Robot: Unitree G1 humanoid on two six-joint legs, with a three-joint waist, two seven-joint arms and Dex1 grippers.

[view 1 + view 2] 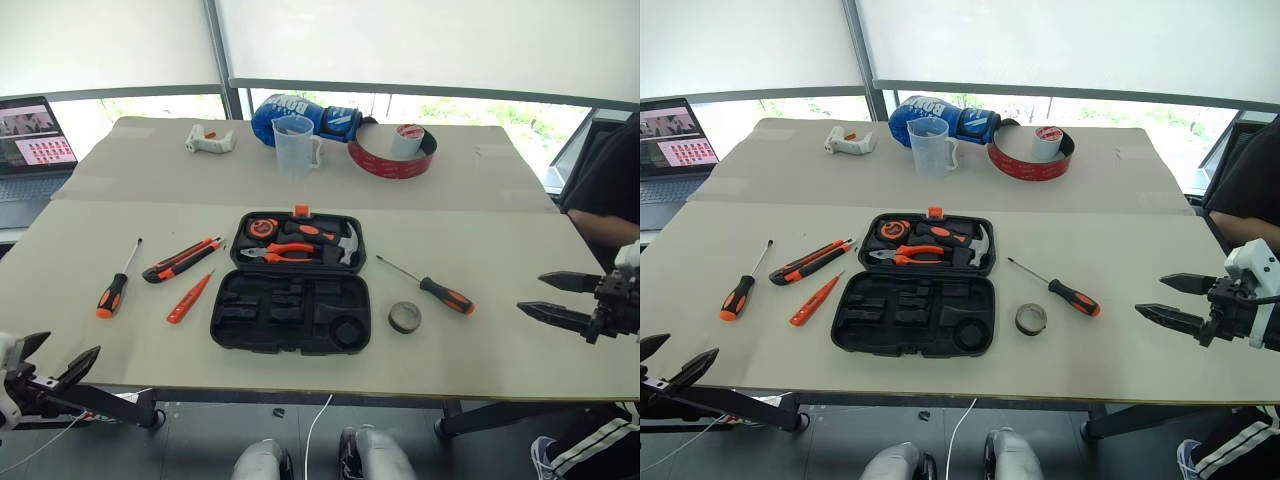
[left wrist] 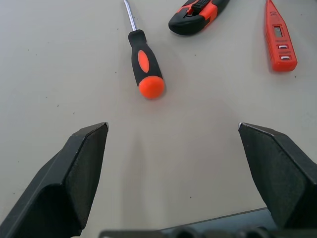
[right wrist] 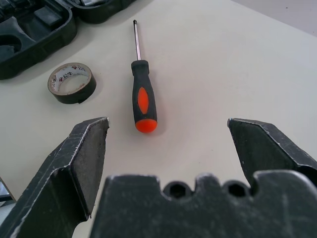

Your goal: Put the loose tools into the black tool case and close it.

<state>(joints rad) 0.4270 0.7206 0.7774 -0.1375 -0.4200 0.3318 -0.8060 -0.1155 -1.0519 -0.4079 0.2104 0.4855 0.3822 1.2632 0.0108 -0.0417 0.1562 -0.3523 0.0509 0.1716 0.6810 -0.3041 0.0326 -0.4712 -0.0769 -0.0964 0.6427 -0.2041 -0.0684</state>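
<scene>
1. The black tool case [image 1: 291, 285] lies wide open in the middle of the worktop [image 1: 500, 360]. Its far half holds orange-handled pliers [image 1: 285, 252], a hammer [image 1: 343, 243] and a tape measure [image 1: 262, 228]. The moulded slots in the near half are empty.

2. None of the loose tools is in the case yet, so I judge the task barely begun: five items to load, then the lid to shut and latch.

3. To the case's left lie three of them, apart from one another: the slim orange tester screwdriver [image 1: 190, 297] closest to the case, the orange-black utility knife [image 1: 182, 259] just beyond it, and a black-and-orange screwdriver [image 1: 117, 281] farthest out.

4. To the case's right lie the small dark tape roll [image 1: 405, 317], just beside the near half, and the second black-and-orange screwdriver [image 1: 428, 285] a little farther right.

5. The left end effector [image 1: 45, 360] hovers at the near left edge of the worktop, fingers spread wide with nothing between them; its wrist view faces the left screwdriver's handle.

6. The right end effector [image 1: 560, 299] hangs off the right edge, also wide apart and empty, aimed toward the right screwdriver and tape roll.

7. Neither touches any tool.
</scene>
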